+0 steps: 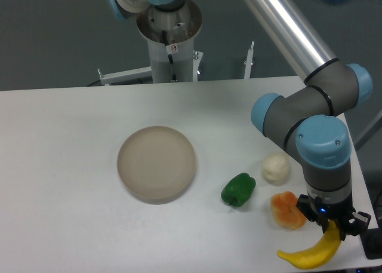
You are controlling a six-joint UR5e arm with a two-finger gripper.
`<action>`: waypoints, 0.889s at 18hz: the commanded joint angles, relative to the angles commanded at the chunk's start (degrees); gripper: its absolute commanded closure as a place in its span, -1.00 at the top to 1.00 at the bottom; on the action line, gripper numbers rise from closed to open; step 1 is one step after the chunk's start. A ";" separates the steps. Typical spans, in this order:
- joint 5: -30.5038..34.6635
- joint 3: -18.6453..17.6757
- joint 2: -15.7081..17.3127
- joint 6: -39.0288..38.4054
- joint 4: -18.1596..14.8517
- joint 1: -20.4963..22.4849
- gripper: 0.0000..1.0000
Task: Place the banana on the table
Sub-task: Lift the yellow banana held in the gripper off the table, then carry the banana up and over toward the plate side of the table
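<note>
Camera view | gripper (332,226) closed on banana (310,253) at its upper end | banana well above table (71,165) front-right edge, beside orange fruit (287,209), apparently for set-down | plate (156,163) bare

The round plate (156,163) sits near the middle of the table (59,165) and serves as the landmark. To the right of the plate and slightly nearer the front edge lies the toy pepper (238,189). Further right of the plate, behind the pepper, lies the garlic bulb (275,168). Further right still and nearer the front lies the lumpy fruit (287,209), just beside the garlic. Farthest right of the plate, well above the table's front right corner, is the banana (310,254), with the gripper (332,224) above its right end. Behind the plate, beyond the table's far edge, stands the robot base (172,40).
</note>
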 joint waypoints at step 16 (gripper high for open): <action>0.00 -12.56 14.40 1.49 -8.95 1.05 -0.48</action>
